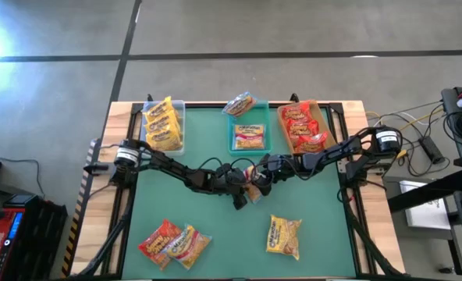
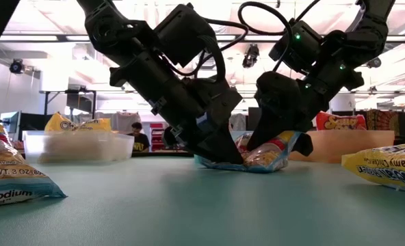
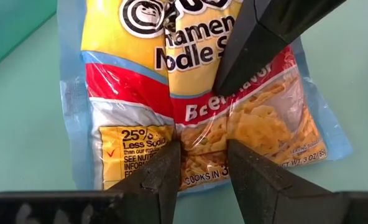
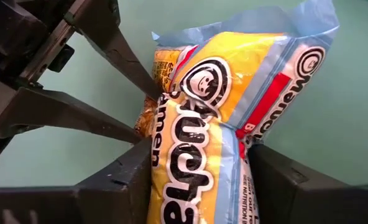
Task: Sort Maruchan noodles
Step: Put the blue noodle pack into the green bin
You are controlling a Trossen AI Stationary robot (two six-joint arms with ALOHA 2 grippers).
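Note:
A multicoloured Maruchan noodle packet (image 1: 251,193), yellow and red with a light blue border, lies mid-table between both arms. My left gripper (image 3: 202,152) comes from the table's left and is shut on the packet's label end. My right gripper (image 4: 199,152) comes from the right, and its fingers stand on either side of the logo end. In the low view the packet (image 2: 267,158) rests on the green table, with my left gripper (image 2: 223,154) and right gripper (image 2: 284,140) slanting down onto it. My left gripper pinches a raised fold of the wrapper at the packet's label end (image 3: 202,138) between its two fingers. The fingers (image 4: 148,93) slant down from the table's left. The packet's underside stays on the table. My right gripper has the packet's logo end (image 4: 202,93) between its two fingers (image 4: 137,171), which slant down from the table's right. The packet buckles upward between them, and its lower part rests on the table (image 2: 257,168).
At the far edge stand a clear bin (image 1: 178,117) with yellow packets, a teal bin (image 1: 232,134) with one packet inside and one on its far rim, and a tan bin (image 1: 318,117) with red packets. Loose packets lie near the front edge (image 1: 162,242), (image 1: 190,246), (image 1: 284,236).

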